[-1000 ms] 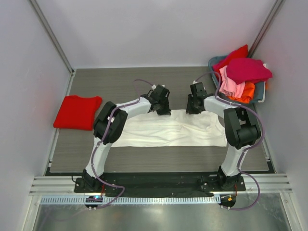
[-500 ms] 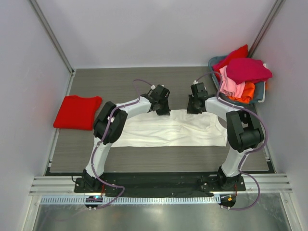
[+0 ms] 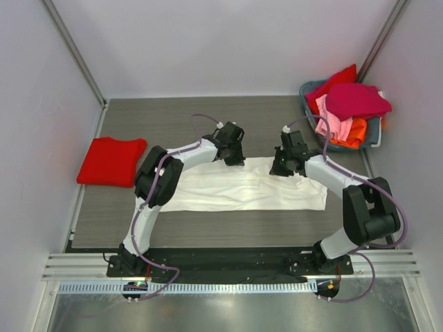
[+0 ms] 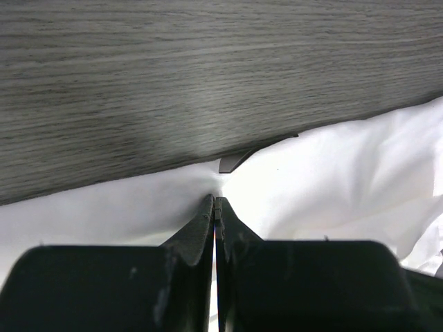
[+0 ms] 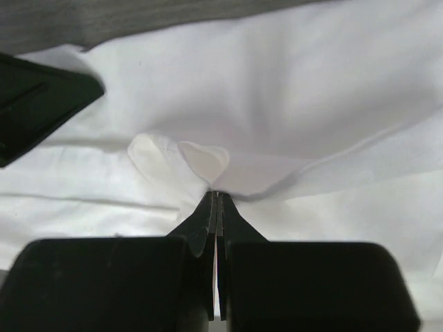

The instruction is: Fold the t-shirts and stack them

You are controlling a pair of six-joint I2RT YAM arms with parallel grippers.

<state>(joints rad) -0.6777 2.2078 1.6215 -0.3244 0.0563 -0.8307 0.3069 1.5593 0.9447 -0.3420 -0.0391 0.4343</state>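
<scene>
A large white t-shirt (image 3: 242,188) lies spread flat across the middle of the table. My left gripper (image 3: 234,159) sits at its far edge, left of centre. In the left wrist view the jaws (image 4: 217,202) are shut on the white cloth (image 4: 332,173) at its hem. My right gripper (image 3: 284,166) is in from the far edge, right of centre. Its jaws (image 5: 217,195) are shut on a bunched fold of the white cloth (image 5: 277,90). A folded bright red t-shirt (image 3: 111,160) rests at the table's left side.
A grey-blue basket (image 3: 374,130) at the back right holds magenta (image 3: 356,100), pink (image 3: 329,121), orange (image 3: 353,131) and red (image 3: 333,83) shirts. Grey wood table (image 4: 208,69) shows beyond the shirt's hem. A black block (image 5: 34,97) shows at the right wrist view's left edge.
The right gripper has shut on a fold of the white shirt in from its far edge and shifted slightly right and nearer, its elbow swinging outward. The left arm has not moved.
</scene>
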